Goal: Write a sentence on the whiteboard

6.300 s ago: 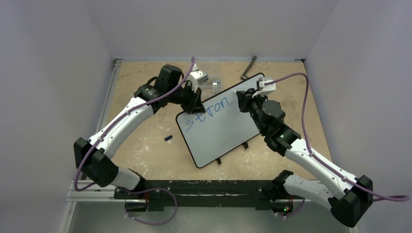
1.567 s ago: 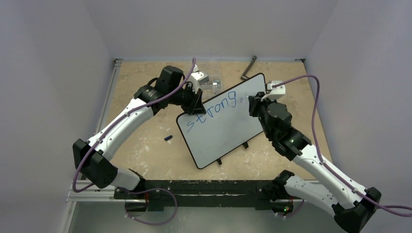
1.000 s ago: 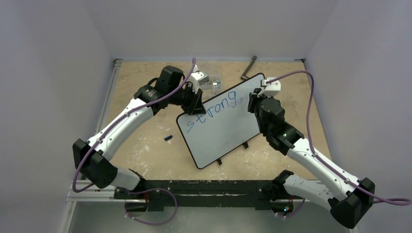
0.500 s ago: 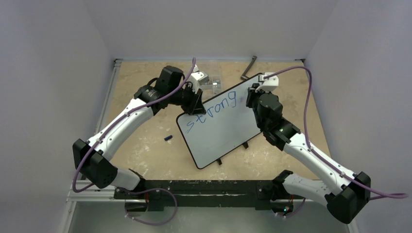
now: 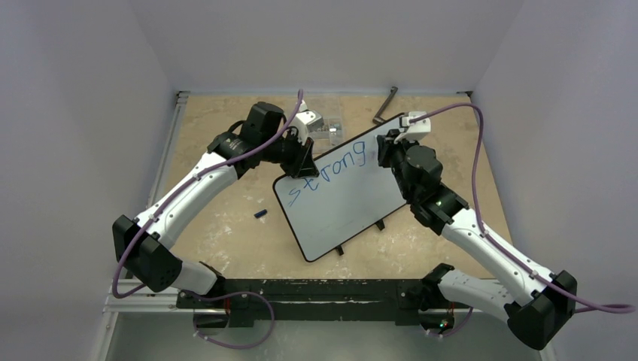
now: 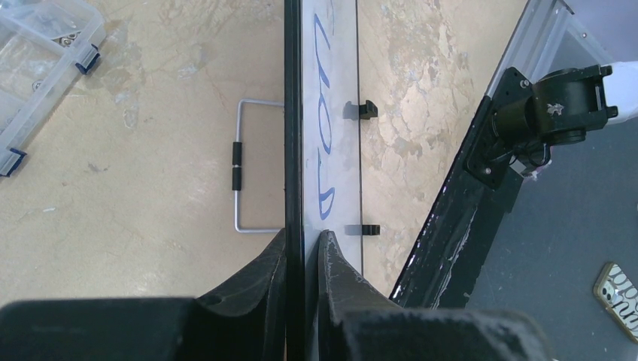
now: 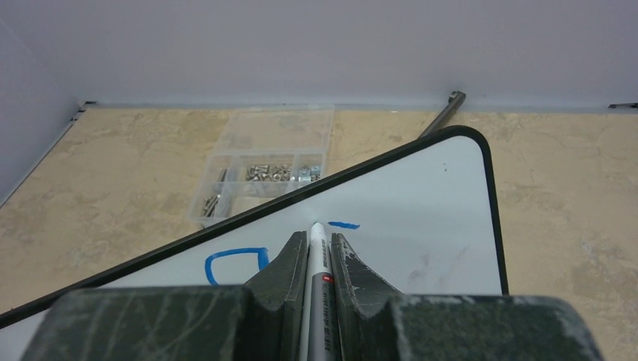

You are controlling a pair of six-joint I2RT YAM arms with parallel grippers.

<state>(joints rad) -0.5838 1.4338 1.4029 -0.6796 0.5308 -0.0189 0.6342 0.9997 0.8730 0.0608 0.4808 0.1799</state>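
The whiteboard [image 5: 342,203] lies tilted on the table, black-framed, with blue lettering [image 5: 329,171] reading "strong" in one row. My left gripper [image 5: 303,159] is shut on the board's upper left edge; in the left wrist view the fingers [image 6: 335,271] clamp the black frame [image 6: 293,113] edge-on. My right gripper [image 5: 385,150] is shut on a white marker [image 7: 317,259], its tip on the board [image 7: 421,218] near the far right corner. A short fresh blue stroke [image 7: 344,225] lies just right of the tip, and a blue loop [image 7: 233,263] to its left.
A clear parts box [image 5: 325,126] with small screws sits behind the board, also in the right wrist view [image 7: 259,165]. A dark L-shaped key [image 5: 385,105] lies at the back. A small blue cap [image 5: 260,214] lies left of the board. Grey walls enclose the table.
The word grew from "stron" to "strong". My right gripper lifted off to the right, then came back up-left to the board's far right corner and made a short stroke. Left arm unchanged.
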